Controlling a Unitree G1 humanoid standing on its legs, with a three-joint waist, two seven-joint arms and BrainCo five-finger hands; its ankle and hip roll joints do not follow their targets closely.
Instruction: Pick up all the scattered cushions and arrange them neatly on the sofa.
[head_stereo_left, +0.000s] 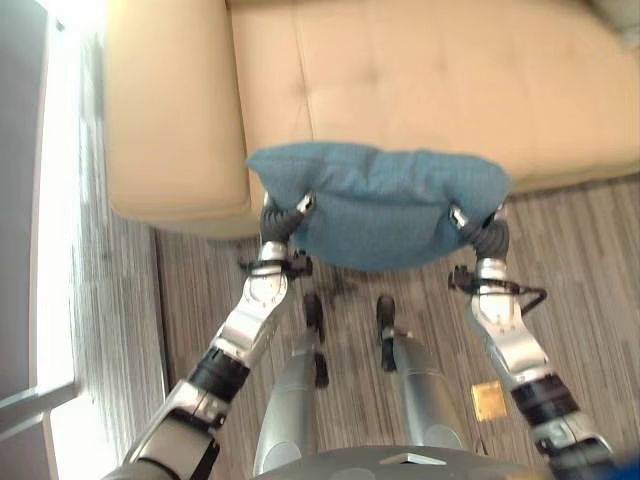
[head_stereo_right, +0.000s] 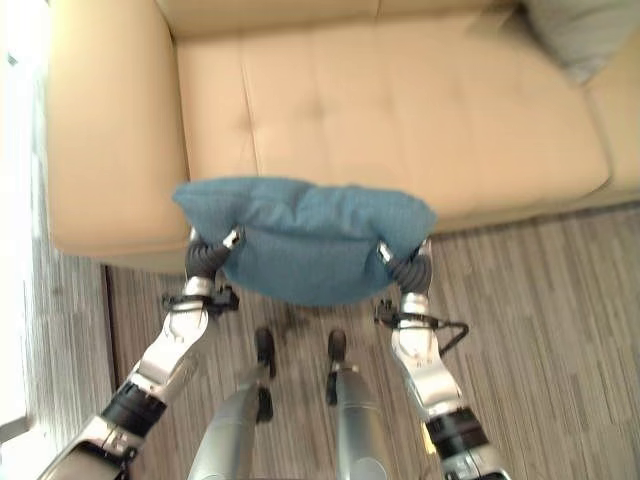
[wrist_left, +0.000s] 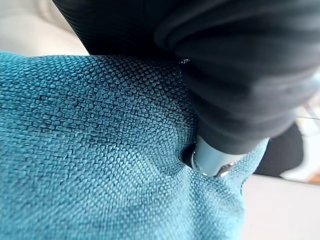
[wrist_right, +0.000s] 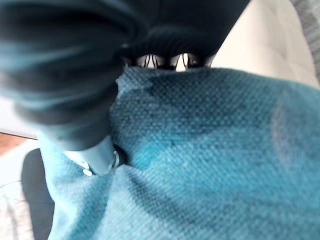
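Left eye view: blue cushion (head_stereo_left: 380, 200) pinched between left robot hand (head_stereo_left: 285, 215) and right robot hand (head_stereo_left: 478, 228).

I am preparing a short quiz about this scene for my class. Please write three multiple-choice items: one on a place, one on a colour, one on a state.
1. Where is the cushion?
A. lying on the floor
B. held up in front of the sofa
C. on the armrest

2. What colour is the cushion?
A. red
B. blue
C. white

3. How is the cushion held?
A. by the left hand alone
B. by the right hand alone
C. by both hands

Key: 1 B, it hangs over the seat's front edge; 2 B, its fabric is blue; 3 C, each hand pinches one side of it.
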